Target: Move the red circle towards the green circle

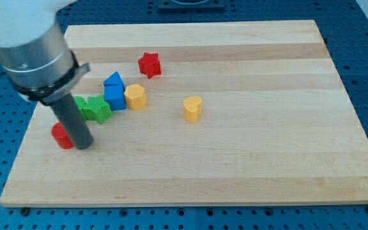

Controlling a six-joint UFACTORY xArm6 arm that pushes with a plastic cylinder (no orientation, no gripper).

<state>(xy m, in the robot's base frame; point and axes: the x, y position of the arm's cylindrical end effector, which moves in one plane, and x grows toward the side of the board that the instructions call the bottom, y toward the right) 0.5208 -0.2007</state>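
Observation:
The red circle [60,136] lies near the board's left edge, partly hidden behind my rod. My tip [84,146] rests on the board, touching the red circle's right side. A green block [80,102] just above it, partly hidden by the rod, looks like the green circle. It touches a green star [98,110] on its right. The red circle sits a short way below the green blocks.
A blue block [114,91] and a yellow hexagon [135,96] stand right of the green star. A red star [149,64] sits above them, and a yellow heart [193,108] near the middle of the wooden board [248,160].

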